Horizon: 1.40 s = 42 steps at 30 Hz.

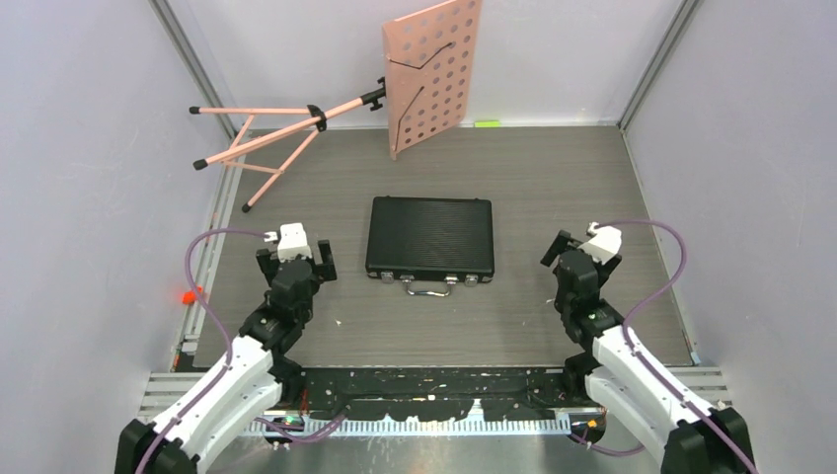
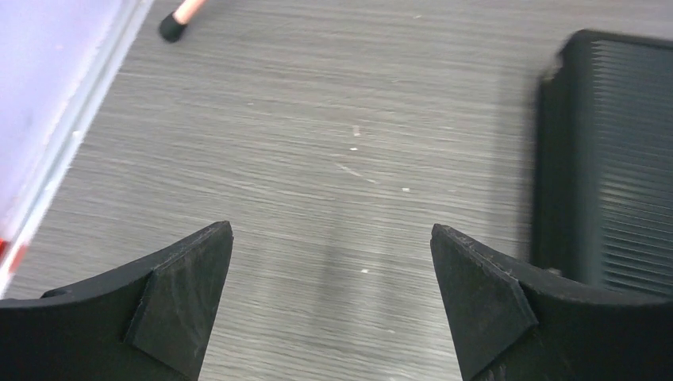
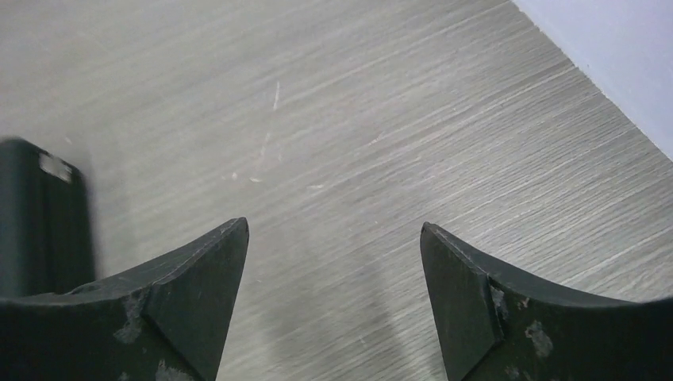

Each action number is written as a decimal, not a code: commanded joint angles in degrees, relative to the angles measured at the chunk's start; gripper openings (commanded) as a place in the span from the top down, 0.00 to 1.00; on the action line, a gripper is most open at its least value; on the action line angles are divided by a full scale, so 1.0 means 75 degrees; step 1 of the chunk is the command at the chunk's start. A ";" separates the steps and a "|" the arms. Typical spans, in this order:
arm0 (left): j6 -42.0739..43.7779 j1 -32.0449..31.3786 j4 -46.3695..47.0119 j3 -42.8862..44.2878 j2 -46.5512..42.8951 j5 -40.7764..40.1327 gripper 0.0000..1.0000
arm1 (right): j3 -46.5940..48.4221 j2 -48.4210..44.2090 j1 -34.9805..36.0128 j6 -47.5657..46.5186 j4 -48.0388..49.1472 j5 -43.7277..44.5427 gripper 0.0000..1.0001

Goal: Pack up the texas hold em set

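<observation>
The black ribbed briefcase [image 1: 430, 237] of the texas hold em set lies closed and flat in the middle of the table, silver latches and handle [image 1: 427, 285] facing the arms. Chips, cards and dice are out of view. My left gripper [image 1: 296, 259] hovers left of the case, open, with only bare table between its fingers; the case's left side [image 2: 607, 159] shows in the left wrist view. My right gripper [image 1: 573, 252] is to the right of the case, open and empty; a case corner [image 3: 40, 218] shows at the left in the right wrist view.
A pink music stand [image 1: 431, 74] lies tipped over at the back of the table, its tripod legs [image 1: 259, 138] stretching to the back left; one rubber foot [image 2: 176, 22] shows in the left wrist view. Pale walls enclose the table on three sides.
</observation>
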 commanded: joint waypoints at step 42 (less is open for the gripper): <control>0.1798 0.3000 0.7534 0.0376 0.7090 0.3147 0.00 | 0.0178 0.6365 -0.2206 -0.1794 0.7410 -0.1986 0.00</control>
